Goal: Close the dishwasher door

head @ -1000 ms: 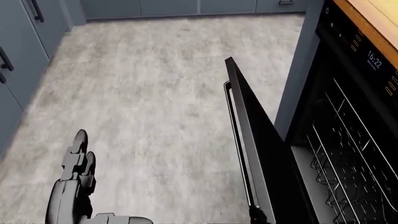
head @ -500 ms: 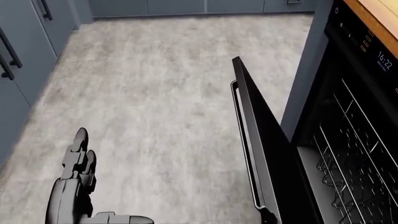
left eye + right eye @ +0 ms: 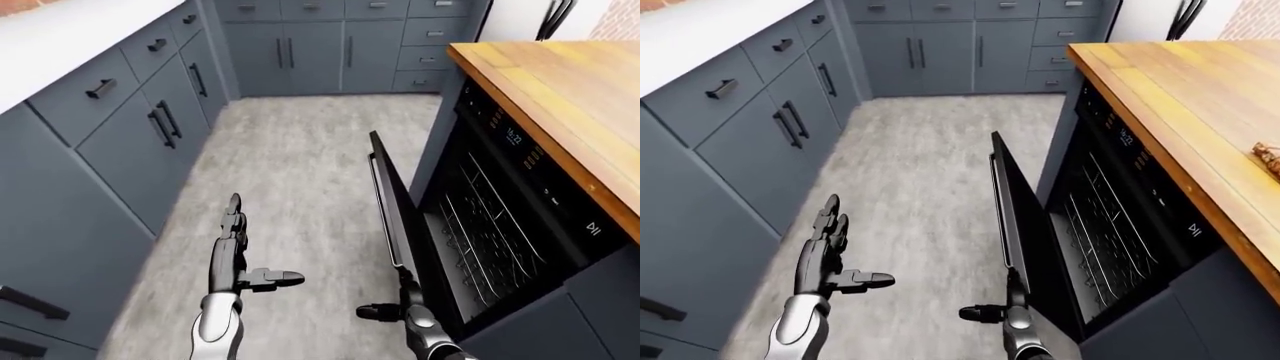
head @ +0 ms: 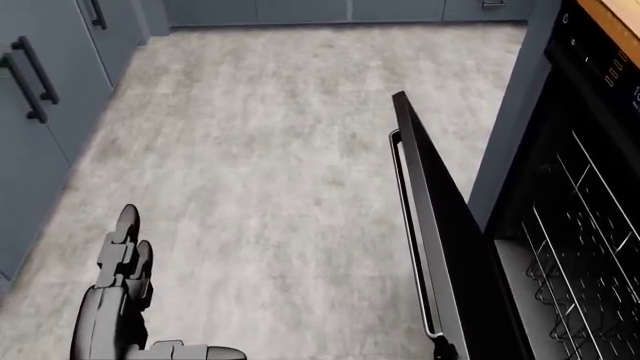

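Left-eye view: dishwasher door (image 3: pixel 395 217) partly raised, standing steeply, hinged low by the dishwasher (image 3: pixel 490 225) beneath the wooden counter (image 3: pixel 560 97). Long axis of the bar handle (image 3: pixel 380 206) running from view bottom toward view top along the door's outer face. Right hand (image 3: pixel 395 309) at the door's outer face, low in the view, near the handle's lower end; contact probable, not confirmed. Fingers extended, thumb out to the left, nothing grasped.

Head view: left hand (image 4: pixel 125 289) at lower left, fingers straight, thumb spread, empty, well apart from the door across bare floor (image 4: pixel 260 150). Right hand barely in view at the bottom edge.

Right-eye view: same layout. Right hand clearly nearer; push rightward in view, toward the rack (image 3: pixel 1105 240), judged as the remaining step.
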Available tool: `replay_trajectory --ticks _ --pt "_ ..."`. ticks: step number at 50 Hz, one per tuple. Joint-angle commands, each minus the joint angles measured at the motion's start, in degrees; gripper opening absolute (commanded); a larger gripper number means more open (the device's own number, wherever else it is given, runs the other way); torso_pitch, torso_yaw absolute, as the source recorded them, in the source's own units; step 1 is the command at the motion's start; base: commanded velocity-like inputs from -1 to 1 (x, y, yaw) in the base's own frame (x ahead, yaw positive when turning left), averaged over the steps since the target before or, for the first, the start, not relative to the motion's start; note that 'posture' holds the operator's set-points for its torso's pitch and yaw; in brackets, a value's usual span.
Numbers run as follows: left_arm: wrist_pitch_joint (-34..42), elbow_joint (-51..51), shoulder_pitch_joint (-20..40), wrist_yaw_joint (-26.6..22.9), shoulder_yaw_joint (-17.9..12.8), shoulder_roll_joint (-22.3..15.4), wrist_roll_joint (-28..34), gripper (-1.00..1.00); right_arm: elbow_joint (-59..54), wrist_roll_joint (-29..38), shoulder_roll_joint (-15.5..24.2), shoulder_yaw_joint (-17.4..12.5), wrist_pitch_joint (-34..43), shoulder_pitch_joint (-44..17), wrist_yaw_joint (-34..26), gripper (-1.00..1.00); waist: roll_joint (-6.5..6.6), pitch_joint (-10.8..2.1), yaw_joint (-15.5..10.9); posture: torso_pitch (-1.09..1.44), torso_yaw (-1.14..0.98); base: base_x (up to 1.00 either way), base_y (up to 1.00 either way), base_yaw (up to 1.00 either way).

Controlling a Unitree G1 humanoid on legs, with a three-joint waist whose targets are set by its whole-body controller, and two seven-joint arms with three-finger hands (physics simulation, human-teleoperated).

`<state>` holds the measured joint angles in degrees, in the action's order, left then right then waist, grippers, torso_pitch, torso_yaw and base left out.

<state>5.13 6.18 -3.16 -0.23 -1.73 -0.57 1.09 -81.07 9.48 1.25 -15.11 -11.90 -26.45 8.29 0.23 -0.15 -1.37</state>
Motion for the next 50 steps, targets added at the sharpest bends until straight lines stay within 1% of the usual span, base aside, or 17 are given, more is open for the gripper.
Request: replay_trajectory --ticks 1,4,12,23,36,50 --pt "-1.6 2.5 0.8 0.0 -0.1 -0.1 -0.1 1.00 1.9 -0.4 2.1 -0.6 -0.8 -1.1 4.4 1.00 -0.22 -0.99 0.4 0.00 0.00 0.00 0.00 0.00" --pt "-1.5 2.7 0.8 0.0 0.0 -0.1 -0.1 1.00 1.9 -0.3 2.4 -0.8 -0.6 -1.0 6.5 1.00 -0.18 -0.99 0.3 0.00 0.00 0.00 0.00 0.00" --pt "-1.3 3.0 0.7 -0.1 0.2 0.0 -0.1 1.00 1.9 -1.2 2.9 -1.3 -1.4 -1.0 9.0 1.00 -0.06 -0.98 0.0 0.00 0.00 0.00 0.00 0.00" --pt "-1.3 3.0 0.8 0.0 0.1 -0.1 0.0 1.00 1.9 -1.5 3.1 -1.3 -2.0 -0.8 10.5 1.00 -0.01 -0.89 -0.2 0.00 0.00 0.00 0.00 0.00" --pt "-1.0 3.5 0.7 0.0 0.0 -0.1 -0.1 1.00 1.8 0.2 2.6 -1.0 -1.0 -0.6 12.3 1.00 -0.03 -0.97 -0.4 0.00 0.00 0.00 0.00 0.00" --pt "-0.8 3.9 0.6 0.0 0.1 0.0 -0.2 1.00 1.8 1.7 3.3 -1.0 -0.9 -0.3 17.0 1.00 0.11 -0.91 -0.6 0.00 0.00 0.00 0.00 0.00"
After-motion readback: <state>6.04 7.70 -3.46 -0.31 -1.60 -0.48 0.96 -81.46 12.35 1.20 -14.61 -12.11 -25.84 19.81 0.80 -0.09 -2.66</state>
